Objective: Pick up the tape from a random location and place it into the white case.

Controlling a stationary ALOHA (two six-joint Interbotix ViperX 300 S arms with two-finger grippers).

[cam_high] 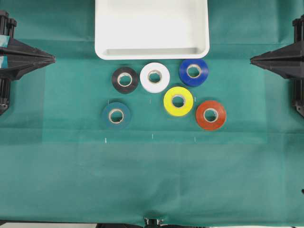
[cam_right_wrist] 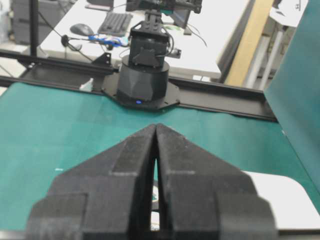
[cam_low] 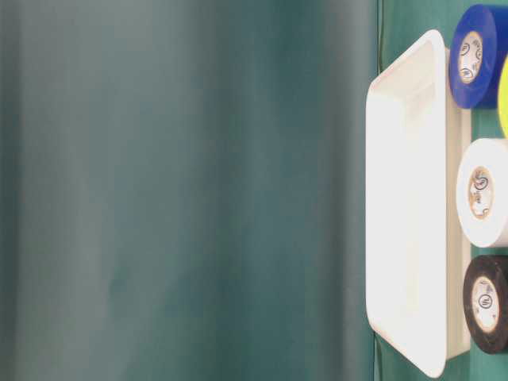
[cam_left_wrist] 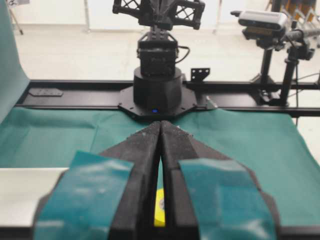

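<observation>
**Both claws parked, tape untouched**

Nearest me, the tape lies flat on the green cloth, a dull teal ring with a pale core, well apart from my left gripper, whose jaws are pressed together. My right gripper is also closed, holding nothing. Level with the teal ring sits a glossy red roll; further back sit glossy yellow, black, white and royal-blue rolls. Farthest is the white case, smooth, shallow, round-cornered.

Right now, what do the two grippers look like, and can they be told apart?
Both are matte black with wedge-shaped fingers tapering to a point. The left gripper has teal tape patches on its finger bases; the right gripper is plain black. Each faces the other arm's round black base.
</observation>
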